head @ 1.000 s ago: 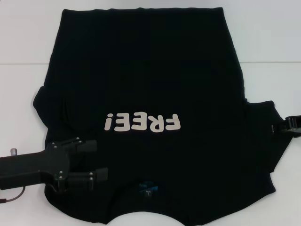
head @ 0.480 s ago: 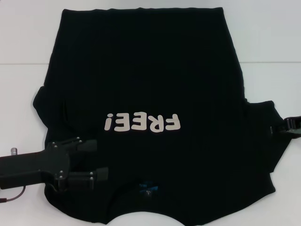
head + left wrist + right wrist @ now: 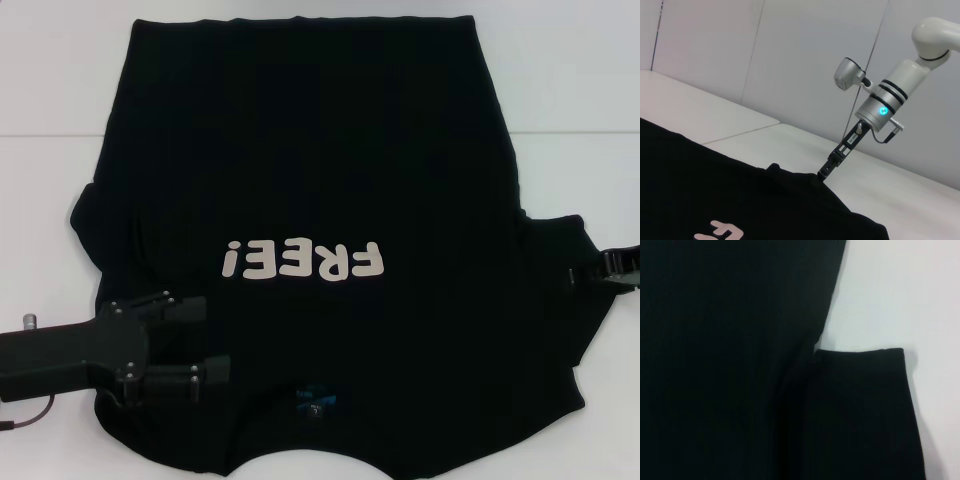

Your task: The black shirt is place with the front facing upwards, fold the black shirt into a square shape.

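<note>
Head view: the black shirt (image 3: pixel 320 200) lies flat, front up, on the white table (image 3: pixel 570 90), collar toward the robot and "FREE!" lettering (image 3: pixel 303 261) across the chest; the left gripper (image 3: pixel 205 337) sits over the shirt's near left shoulder area with its two fingers spread and nothing between them, while the right gripper (image 3: pixel 612 268) meets the edge of the right sleeve — grip state cannot be told. Left wrist view: the right gripper (image 3: pixel 826 170) tip touches the sleeve edge of the shirt. Right wrist view: black cloth fills most of the frame, the sleeve lying flat against the table.

Bare white table (image 3: pixel 60 80) flanks the black shirt (image 3: pixel 300 150) both sides.
</note>
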Available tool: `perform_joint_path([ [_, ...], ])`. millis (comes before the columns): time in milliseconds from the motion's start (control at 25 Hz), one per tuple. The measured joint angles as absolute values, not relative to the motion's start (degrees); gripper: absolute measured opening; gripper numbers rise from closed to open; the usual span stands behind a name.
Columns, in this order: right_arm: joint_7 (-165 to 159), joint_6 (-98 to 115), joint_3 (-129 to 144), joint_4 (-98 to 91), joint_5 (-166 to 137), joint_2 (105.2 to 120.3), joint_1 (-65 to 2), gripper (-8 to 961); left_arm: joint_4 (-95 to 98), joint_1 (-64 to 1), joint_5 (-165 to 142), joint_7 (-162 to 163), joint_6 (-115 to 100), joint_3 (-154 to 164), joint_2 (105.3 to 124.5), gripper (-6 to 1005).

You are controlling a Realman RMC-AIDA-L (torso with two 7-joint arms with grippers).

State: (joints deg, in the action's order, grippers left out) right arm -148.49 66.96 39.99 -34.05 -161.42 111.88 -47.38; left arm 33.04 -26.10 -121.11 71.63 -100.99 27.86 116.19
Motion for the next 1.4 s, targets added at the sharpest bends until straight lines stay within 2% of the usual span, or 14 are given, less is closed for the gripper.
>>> perform_joint_path([
  [440,-148.27,67.01,39.90,-34.30,-161.44,111.89,-47.57,783,32.96,-26.10,-121.04,71.70,-101.07,27.77,116.19,921],
  [1080,-148.10,65.94,42.17,-34.67,-161.63,111.91,-48.10,110,33.02,-26.23,-120.82,71.81,-101.34,27.68,115.92,922],
  [1400,-146.63,66.10,42.33,-34.92,-161.29,111.82,-48.16,56,32.96,-26.28,-120.65,71.81,-101.06,27.56,115.91,921],
])
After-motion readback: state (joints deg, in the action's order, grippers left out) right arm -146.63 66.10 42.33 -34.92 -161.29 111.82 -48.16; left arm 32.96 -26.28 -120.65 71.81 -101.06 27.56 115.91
